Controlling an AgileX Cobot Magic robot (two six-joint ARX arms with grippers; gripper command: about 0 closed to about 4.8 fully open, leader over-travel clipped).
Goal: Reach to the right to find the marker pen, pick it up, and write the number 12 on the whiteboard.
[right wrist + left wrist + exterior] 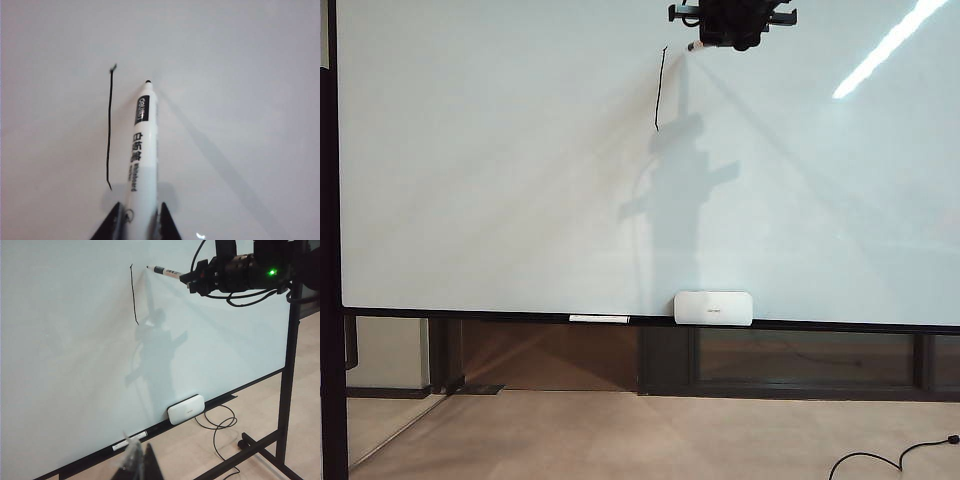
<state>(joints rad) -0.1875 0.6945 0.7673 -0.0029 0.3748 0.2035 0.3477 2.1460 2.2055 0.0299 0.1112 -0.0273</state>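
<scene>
Right hand (136,220) is clamping the marker pen (140,150) by its barrel, jaws closed narrow on it, tip pointing away from the hand at the whiteboard (500,180); it's sitting high up near the board's top edge. The "1" of the number 12 (109,127) is already down: a thin, slightly bent vertical stroke just off to one side of the pen tip, its top about level with the tip. No "2" visible yet, so the step in hand looks like starting that digit. Can't tell if the tip is touching the board or hovering just off it. To do it well: keep the pen beside the "1" without crowding it, press lightly so the barrel isn't slipping in the jaws, start at the height of the stroke's top, finish level with its bottom end. Left hand (135,465) is hanging back, well apart from the board and low; only a sliver is showing, but it's fully shut, on nothing
</scene>
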